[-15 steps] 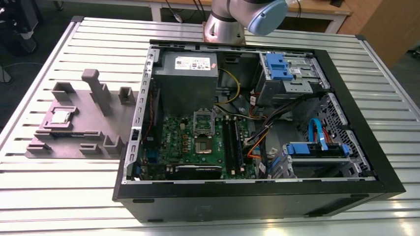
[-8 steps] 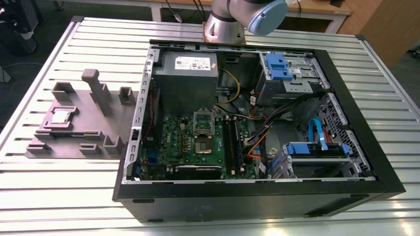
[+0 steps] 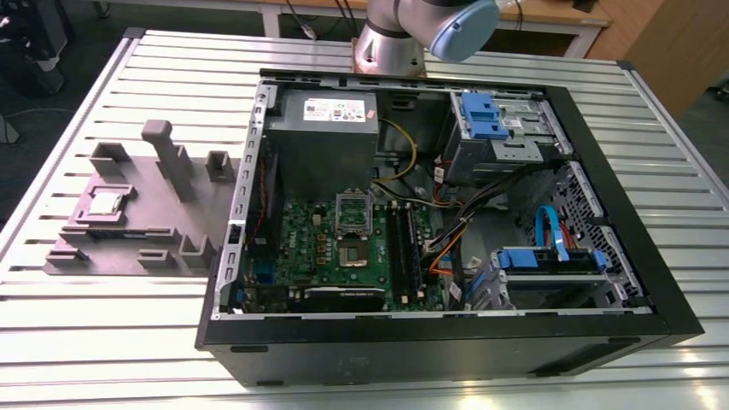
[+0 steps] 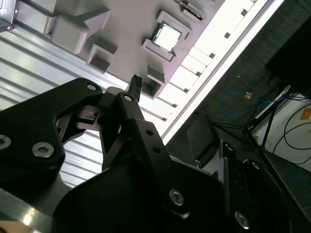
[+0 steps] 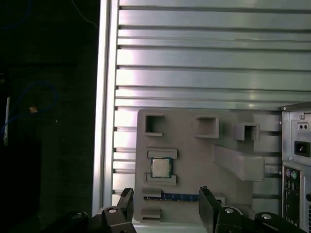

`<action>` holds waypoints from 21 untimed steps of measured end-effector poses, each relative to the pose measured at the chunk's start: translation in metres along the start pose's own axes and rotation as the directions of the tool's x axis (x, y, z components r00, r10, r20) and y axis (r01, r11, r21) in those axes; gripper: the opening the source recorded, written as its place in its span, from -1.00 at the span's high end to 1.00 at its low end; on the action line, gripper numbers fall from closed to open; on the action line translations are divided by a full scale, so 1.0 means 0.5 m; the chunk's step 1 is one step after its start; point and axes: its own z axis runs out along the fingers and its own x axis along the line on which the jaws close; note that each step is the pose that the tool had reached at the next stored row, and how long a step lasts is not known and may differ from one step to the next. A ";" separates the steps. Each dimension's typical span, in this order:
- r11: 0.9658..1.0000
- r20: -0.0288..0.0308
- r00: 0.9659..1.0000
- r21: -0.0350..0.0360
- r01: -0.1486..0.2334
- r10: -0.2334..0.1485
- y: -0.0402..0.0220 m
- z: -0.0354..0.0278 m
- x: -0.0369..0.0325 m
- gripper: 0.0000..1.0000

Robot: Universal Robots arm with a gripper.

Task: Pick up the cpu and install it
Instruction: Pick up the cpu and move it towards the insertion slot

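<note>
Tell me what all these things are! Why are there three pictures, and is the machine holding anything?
It is a robot arm next to an open computer case that lies on a slatted metal table. One picture comes from a camera standing off the arm. The other two come from cameras riding near the arm's wrist, so they look past its black jaws. Beside the case sits a grey parts holder. In it lies the cpu, a small silvery square chip. The jaws are open and hold nothing; they hang above the holder, near the chip.
</note>
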 end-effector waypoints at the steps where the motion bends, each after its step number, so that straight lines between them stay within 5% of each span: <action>1: 1.000 -0.002 1.000 0.000 0.008 -0.008 0.000 0.003 0.000 -0.29; 8: 1.000 -0.003 1.000 0.007 0.027 -0.027 -0.001 0.025 0.000 -0.29; 14: 1.000 0.008 1.000 0.008 0.021 -0.021 -0.006 0.045 0.004 -0.29; 21: 1.000 0.009 1.000 0.008 0.019 -0.019 -0.013 0.069 0.004 -0.29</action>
